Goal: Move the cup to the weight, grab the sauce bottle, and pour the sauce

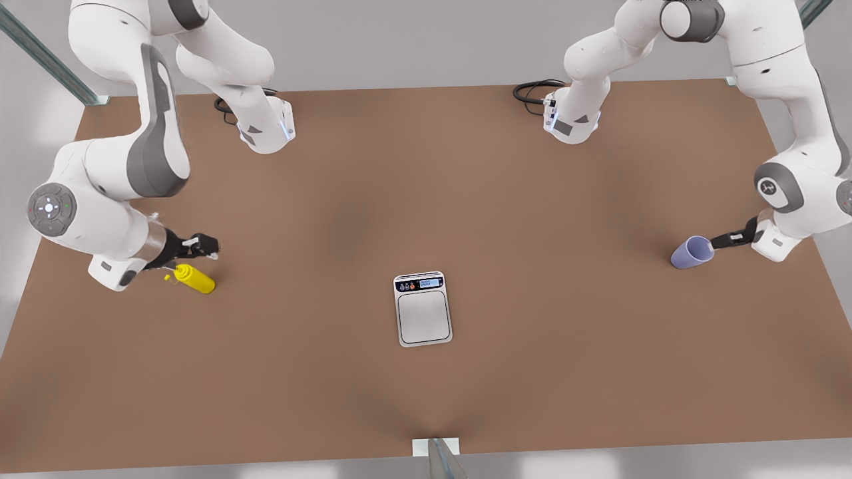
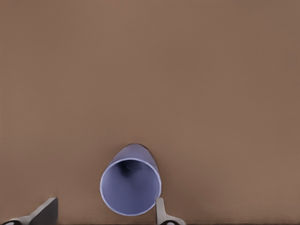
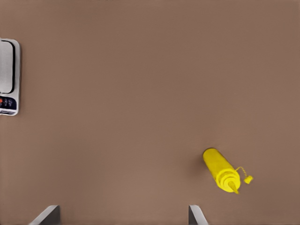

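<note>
Left claw (image 1: 713,243) spread at cup (image 1: 691,253)

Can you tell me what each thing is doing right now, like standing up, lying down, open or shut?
cup: standing upright on the table, empty, not on the scale.
sauce bottle: standing upright, cap off and dangling by the nozzle.
weight: flat on the table, nothing on its platform.
left gripper: open, fingers either side of the cup.
right gripper: open, beside the bottle, holding nothing.
</note>
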You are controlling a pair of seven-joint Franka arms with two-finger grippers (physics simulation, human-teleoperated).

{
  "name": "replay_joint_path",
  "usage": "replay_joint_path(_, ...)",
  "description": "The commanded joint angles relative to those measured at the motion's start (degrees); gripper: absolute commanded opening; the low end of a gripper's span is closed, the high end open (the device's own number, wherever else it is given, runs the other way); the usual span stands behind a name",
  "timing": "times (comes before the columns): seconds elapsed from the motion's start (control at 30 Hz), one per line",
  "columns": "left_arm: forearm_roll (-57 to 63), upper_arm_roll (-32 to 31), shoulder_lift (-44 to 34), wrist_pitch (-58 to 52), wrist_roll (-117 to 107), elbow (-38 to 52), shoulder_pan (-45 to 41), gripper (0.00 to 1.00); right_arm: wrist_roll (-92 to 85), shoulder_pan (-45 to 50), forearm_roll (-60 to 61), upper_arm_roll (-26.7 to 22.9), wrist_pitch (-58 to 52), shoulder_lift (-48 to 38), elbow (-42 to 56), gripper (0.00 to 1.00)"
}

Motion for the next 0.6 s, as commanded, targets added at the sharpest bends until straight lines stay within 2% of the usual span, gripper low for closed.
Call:
replay_joint_path(0.0,-0.09,0.00,0.34,0.01,0.01,0.00,0.04,1.00,-0.15,-0.29,0.06,0.04,0.00,0.13,0.00,1.00)
replay_joint_path(0.2,0.18,0.00,3.94,1.59,0.01,0.18,0.21,1.00,-3.93,-2.14,2.08,-0.14,-2.11,1.53,0.18,1.00)
replay_joint_path(0.27,0.27,0.00,4.73,2.29,0.01,0.18,0.30,1.00,-17.45,-2.49,2.25,0.13,-3.78,1.53,1.49,1.00)
replay_joint_path(0.33,0.27,0.09,5.79,3.35,0.10,0.18,0.30,1.00,-19.04,-5.02,4.10,-0.14,-7.89,1.53,1.85,1.00)
replay_joint_path(0.43,0.27,0.18,6.75,3.44,0.10,0.18,0.30,0.83,-43.19,-12.85,6.91,-0.05,-10.46,1.54,2.73,1.00)
replay_joint_path(0.53,0.27,0.35,7.63,3.44,0.01,0.18,0.30,0.78,-58.94,-18.91,9.37,0.04,-11.51,2.15,2.73,1.00)
replay_joint_path(0.57,0.27,0.35,7.99,3.52,0.01,0.18,0.30,0.78,-64.39,-21.55,14.29,-0.14,-11.60,2.94,2.55,1.00)
